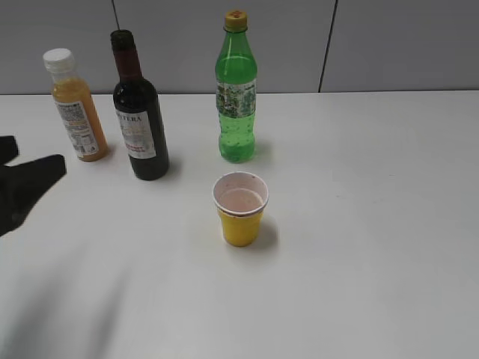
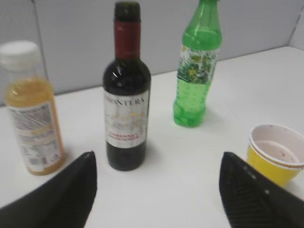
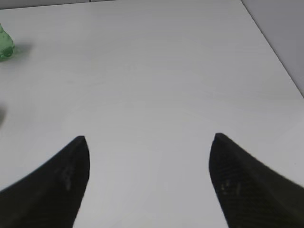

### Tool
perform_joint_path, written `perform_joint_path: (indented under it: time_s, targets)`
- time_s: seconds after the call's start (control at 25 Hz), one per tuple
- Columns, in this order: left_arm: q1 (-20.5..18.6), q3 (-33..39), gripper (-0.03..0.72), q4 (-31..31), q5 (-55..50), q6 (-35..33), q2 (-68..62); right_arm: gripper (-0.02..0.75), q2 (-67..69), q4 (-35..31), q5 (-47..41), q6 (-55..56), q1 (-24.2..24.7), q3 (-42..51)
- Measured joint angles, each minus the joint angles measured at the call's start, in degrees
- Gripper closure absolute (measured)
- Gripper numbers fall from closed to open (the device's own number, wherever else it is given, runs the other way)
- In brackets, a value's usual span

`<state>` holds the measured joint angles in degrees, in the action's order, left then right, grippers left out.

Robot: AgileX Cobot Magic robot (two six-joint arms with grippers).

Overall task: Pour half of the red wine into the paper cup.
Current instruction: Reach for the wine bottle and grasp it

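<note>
The red wine bottle (image 1: 140,120) stands upright on the white table, dark glass with a maroon foil neck and white-and-pink label; its mouth looks uncapped. It also shows in the left wrist view (image 2: 126,90). The yellow paper cup (image 1: 240,209) stands in front of it to the right, also in the left wrist view (image 2: 275,156), with a pinkish inside. My left gripper (image 2: 156,164) is open and empty, a short way in front of the bottle; in the exterior view it is at the left edge (image 1: 34,166). My right gripper (image 3: 149,142) is open and empty over bare table, out of the exterior view.
An orange juice bottle (image 1: 75,106) with a white cap stands left of the wine. A green soda bottle (image 1: 236,91) stands behind the cup, its base showing in the right wrist view (image 3: 5,46). The table's right edge (image 3: 280,61) is near the right gripper.
</note>
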<state>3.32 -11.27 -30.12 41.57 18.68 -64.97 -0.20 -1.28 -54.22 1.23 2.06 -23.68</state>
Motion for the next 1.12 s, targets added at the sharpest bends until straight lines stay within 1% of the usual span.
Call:
perform_joint_path:
  time_s: [0.2, 0.32, 0.4, 0.52, 0.64, 0.8, 1.0, 1.12]
  targets:
    - [-0.26, -2.99, 0.081, -0.19, 15.37, 0.0, -18.84, 0.147, 0.0, 0.0, 0.0, 0.0, 0.0, 0.0]
    - [-0.3, -5.83, 0.082, -0.19, 19.28, -0.81, -26.65, 0.147, 0.0, 0.0, 0.0, 0.0, 0.0, 0.0]
    - [-0.32, -8.02, 0.082, -0.19, 20.03, -3.42, -29.88, 0.147, 0.0, 0.0, 0.0, 0.0, 0.0, 0.0]
    - [-0.32, -11.04, 0.082, 0.55, 20.59, -9.15, -33.14, 0.147, 0.0, 0.0, 0.0, 0.0, 0.0, 0.0]
    - [-0.32, -13.66, 0.085, 3.82, 20.62, -14.56, -35.54, 0.147, 0.0, 0.0, 0.0, 0.0, 0.0, 0.0]
    - [-0.37, -17.36, 0.085, 7.05, 20.81, -16.37, -38.63, 0.147, 0.0, 0.0, 0.0, 0.0, 0.0, 0.0]
    - [-0.37, -22.28, 0.085, 6.86, 21.18, -16.76, -43.34, 0.147, 0.0, 0.0, 0.0, 0.0, 0.0, 0.0]
    - [-0.37, -24.68, 0.085, 5.24, 21.75, -16.76, -45.81, 0.147, 0.0, 0.0, 0.0, 0.0, 0.0, 0.0]
